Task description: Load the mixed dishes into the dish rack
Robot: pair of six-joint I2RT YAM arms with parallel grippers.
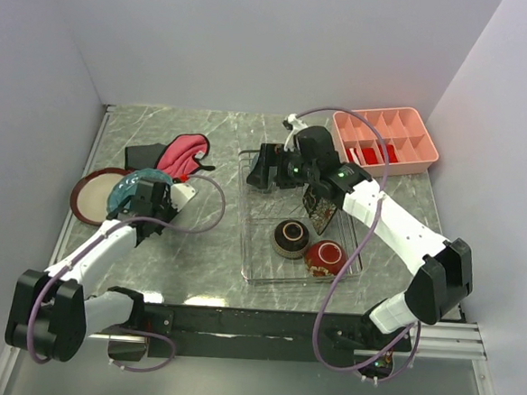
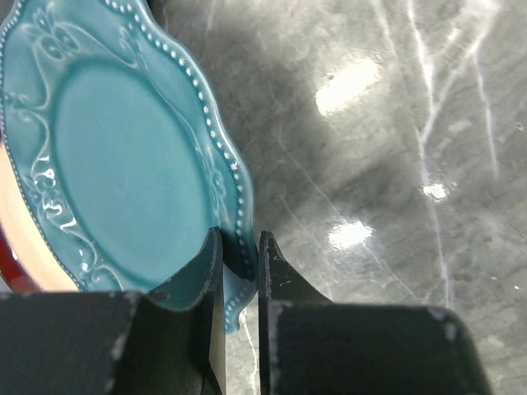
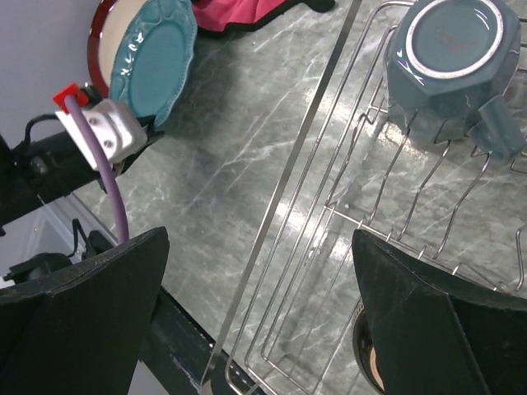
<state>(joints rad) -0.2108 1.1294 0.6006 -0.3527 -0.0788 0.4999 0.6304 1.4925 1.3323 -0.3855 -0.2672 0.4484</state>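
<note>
My left gripper (image 2: 239, 265) is shut on the rim of the round blue plate (image 2: 123, 156) and holds it tilted over a round dark-rimmed, cream-faced plate (image 1: 90, 196) at the table's left. In the top view the left gripper (image 1: 152, 195) is beside the blue plate (image 1: 125, 192). The dish rack (image 1: 258, 251) holds the square flowered plate (image 1: 320, 211) on edge, the dark cream-lined bowl (image 1: 289, 237) and the red bowl (image 1: 325, 257). My right gripper (image 3: 263, 304) is open and empty above the rack's wires (image 3: 387, 189). The grey-blue mug (image 3: 451, 51) lies upturned in the rack.
A red-pink cloth (image 1: 185, 154) lies behind the left gripper. A pink compartment tray (image 1: 385, 141) stands at the back right. White walls close the table on three sides. A dark rail runs along the near edge (image 1: 264, 324).
</note>
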